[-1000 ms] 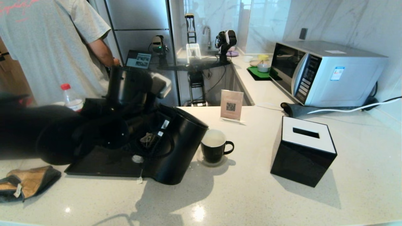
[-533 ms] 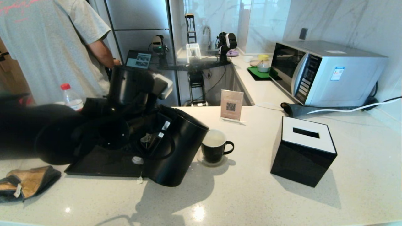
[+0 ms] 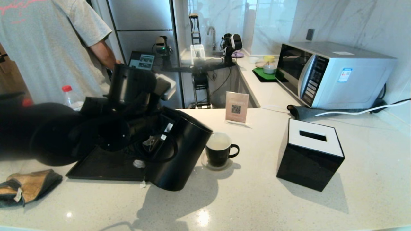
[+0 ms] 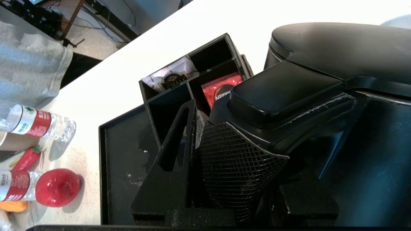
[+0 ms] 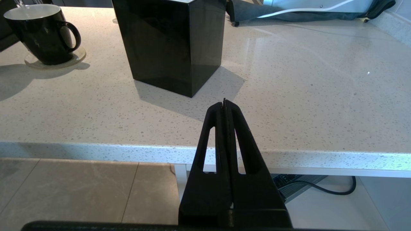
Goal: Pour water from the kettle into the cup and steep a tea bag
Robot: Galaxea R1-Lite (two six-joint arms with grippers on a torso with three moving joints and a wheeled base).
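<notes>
Speckled counter (image 3: 244, 199) carries tray (image 3: 96, 168), coaster (image 3: 205, 164), tissue box (image 3: 310, 154)

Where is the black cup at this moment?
In the head view, the cup stands on a coaster at the counter's centre, between the tilted kettle on its left and the black tissue box on its right.

Tilted black kettle (image 3: 181, 150) beside water-filled black cup (image 3: 220, 150)

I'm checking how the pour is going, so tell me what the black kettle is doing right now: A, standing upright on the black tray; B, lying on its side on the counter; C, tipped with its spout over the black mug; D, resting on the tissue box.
C: the left pincer holds the kettle by its handle, tilted towards the black mug.
</notes>
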